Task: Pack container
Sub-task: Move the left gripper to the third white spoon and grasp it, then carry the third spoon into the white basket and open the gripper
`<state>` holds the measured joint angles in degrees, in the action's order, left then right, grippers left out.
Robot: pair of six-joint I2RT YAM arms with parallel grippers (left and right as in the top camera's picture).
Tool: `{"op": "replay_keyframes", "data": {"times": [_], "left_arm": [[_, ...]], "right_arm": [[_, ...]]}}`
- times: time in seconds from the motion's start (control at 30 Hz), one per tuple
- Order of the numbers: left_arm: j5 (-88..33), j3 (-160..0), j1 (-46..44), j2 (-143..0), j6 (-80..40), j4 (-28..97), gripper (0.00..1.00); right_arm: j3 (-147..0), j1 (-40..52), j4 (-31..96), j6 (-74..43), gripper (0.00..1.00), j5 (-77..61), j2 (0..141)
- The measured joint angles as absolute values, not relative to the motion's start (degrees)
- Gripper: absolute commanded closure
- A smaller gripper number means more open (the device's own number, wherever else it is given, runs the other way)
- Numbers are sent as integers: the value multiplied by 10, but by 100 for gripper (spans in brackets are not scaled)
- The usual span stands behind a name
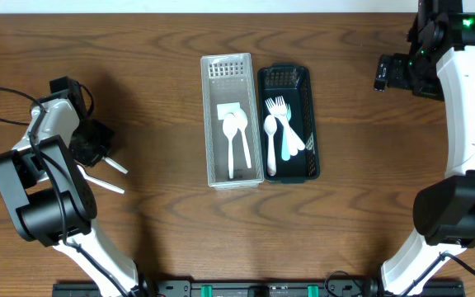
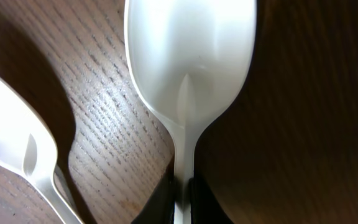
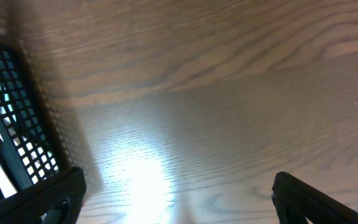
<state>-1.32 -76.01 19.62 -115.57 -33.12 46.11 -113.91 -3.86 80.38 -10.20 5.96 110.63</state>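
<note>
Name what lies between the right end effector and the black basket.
Only bare table separates the right end effector from the black basket, per the overhead view.

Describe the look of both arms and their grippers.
The left arm and right arm have smooth white shells between bulky black joints. The left gripper and right gripper are black. A thin black cable loops beside the left arm; a green light glows on the right arm.
</note>
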Motion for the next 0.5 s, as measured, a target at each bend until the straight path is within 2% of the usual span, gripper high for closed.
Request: {"op": "replay_keyframes", "data": {"times": [0.3, 0.5], "left_arm": [[-13, -762, 187, -1152, -298, 486, 94], [-11, -767, 107, -1049, -256, 495, 94]], "right_arm": [[-1139, -39, 804, -102, 1, 59, 1106], [-1139, -39, 804, -102, 1, 60, 1106]]}}
